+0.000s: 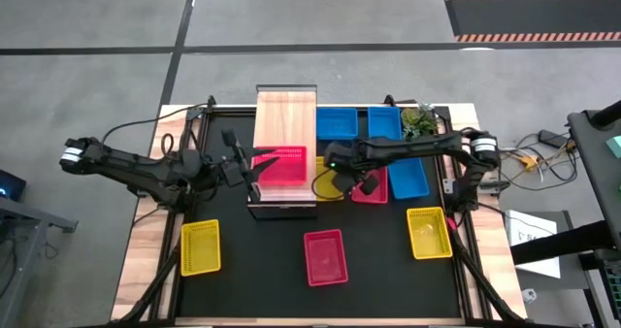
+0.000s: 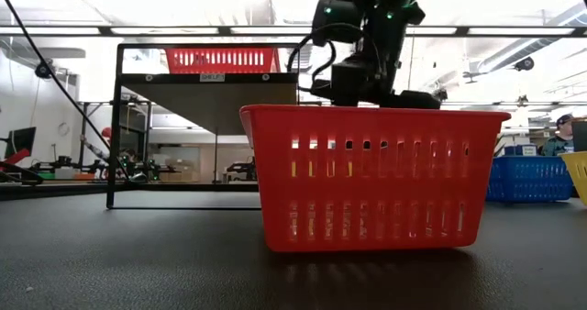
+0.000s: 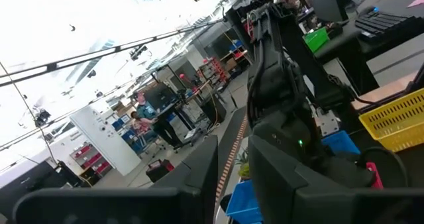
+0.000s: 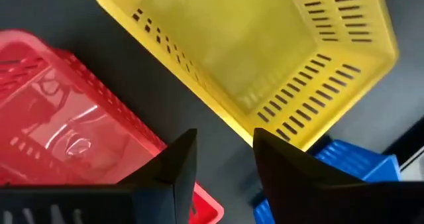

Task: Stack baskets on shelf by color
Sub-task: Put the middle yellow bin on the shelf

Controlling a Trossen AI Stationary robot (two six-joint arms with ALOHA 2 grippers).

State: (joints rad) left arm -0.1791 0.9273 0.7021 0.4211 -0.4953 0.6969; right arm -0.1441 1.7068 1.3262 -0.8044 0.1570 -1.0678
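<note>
Baskets go up by colour on the shelf.

A red basket sits on the plank; the right gripper, fingers parted and empty, hovers near a yellow basket; left gripper's fingers unclear.

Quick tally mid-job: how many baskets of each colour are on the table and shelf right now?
Red baskets: 3
Yellow baskets: 3
Blue baskets: 3
Total: 9

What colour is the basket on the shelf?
Red: the basket on the shelf shows best in the high view.
</note>
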